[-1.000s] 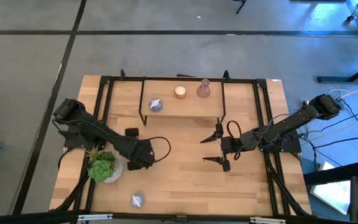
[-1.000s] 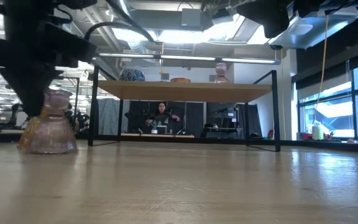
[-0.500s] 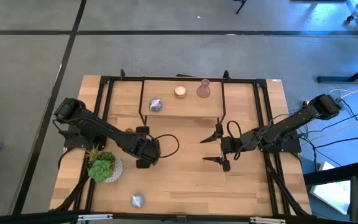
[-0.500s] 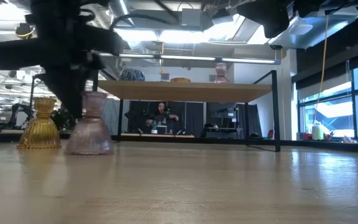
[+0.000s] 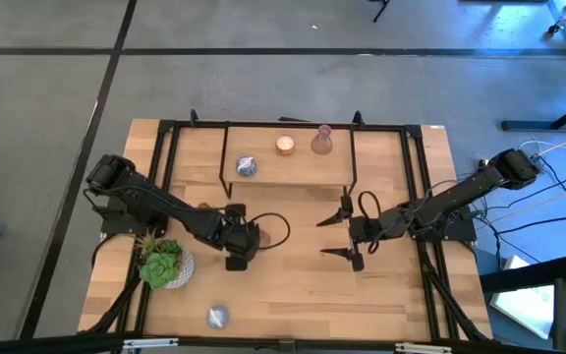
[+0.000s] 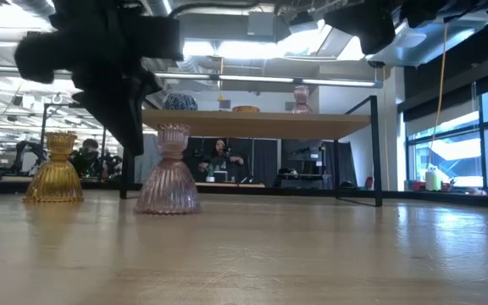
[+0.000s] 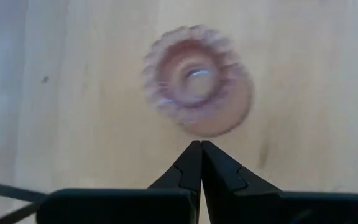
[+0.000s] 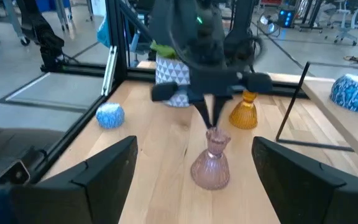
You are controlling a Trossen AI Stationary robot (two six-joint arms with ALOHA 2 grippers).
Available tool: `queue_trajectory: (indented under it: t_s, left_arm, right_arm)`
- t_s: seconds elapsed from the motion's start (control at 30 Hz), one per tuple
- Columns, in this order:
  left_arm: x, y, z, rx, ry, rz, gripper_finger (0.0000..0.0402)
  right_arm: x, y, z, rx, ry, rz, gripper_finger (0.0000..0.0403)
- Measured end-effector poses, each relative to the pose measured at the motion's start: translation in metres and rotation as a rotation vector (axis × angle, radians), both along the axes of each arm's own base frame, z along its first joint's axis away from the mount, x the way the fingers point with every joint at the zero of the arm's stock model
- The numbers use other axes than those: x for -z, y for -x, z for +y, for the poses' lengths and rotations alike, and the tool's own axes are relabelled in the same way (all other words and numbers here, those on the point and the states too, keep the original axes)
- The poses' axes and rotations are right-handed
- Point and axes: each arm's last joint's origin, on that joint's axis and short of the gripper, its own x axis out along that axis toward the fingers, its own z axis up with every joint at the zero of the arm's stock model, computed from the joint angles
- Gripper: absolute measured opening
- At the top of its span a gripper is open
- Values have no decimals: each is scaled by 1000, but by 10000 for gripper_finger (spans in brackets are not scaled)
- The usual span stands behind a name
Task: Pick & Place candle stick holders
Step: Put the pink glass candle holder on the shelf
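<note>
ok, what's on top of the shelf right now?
On the shelf: a blue round holder, a cream holder and a pink vase-shaped holder. The space beneath its board is hidden from above.

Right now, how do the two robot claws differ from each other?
The left claw is pinched shut, while the right claw stands wide open. The left claw sits just above the pink holder on the table; the right claw has nothing between its fingers and waits farther off. Both are dark, two-fingered, and hang over the wooden table.
</note>
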Motion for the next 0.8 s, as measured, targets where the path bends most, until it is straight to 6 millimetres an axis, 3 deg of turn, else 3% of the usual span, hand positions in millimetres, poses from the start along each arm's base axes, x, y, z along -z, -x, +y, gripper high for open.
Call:
queue_trajectory:
  t_s: [0.23,0.47,0.63,0.8]
  left_arm:
    - [-8,11,-44,0,-43,-208,3]
    - [-51,51,-72,-8,-255,-522,2]
    - [-69,76,-65,-82,-229,-586,2]
    - [-54,111,-44,-165,-138,-670,2]
  right_arm:
    - [2,1,0,2,-6,20,321]
    - [2,0,0,3,-9,19,321]
    - [1,0,0,1,-4,13,321]
    - [1,0,0,0,-1,14,321]
